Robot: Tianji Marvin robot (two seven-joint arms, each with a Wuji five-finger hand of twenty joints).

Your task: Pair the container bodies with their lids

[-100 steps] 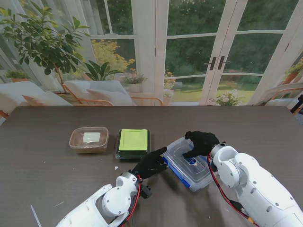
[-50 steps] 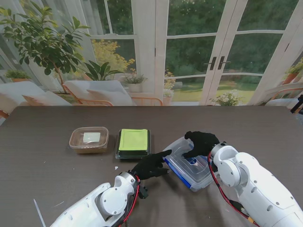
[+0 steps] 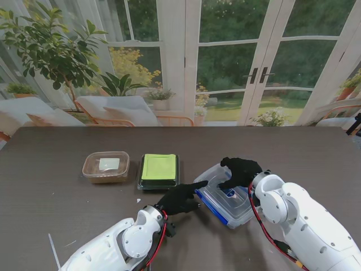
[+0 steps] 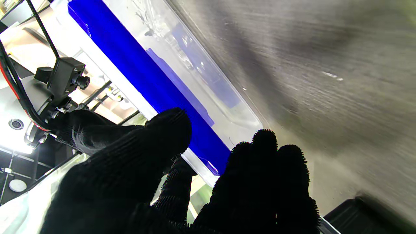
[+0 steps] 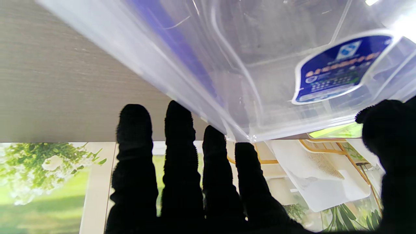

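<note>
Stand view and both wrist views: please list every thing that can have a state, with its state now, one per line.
Clear plastic box with blue clips: lid on, both hands touching it.
Black tray with green lid: closed, untouched.
Brown translucent container: lid on, untouched.
Left hand: fingers against the box's blue-clip side.
Right hand: fingers spread over the lid, thumb apart.
Glass doors: closed.

Dark wood-grain table carrying three containers in a row.

At about ten o'clock from the table's middle sits a clear lidded tub; just beside it toward the centre lies a black tray with a green lid. At roughly three o'clock stands a clear box with a blue-edged lid, turned askew to the table's edge. Small pale specks dot the surface at seven o'clock, near the tray.
</note>
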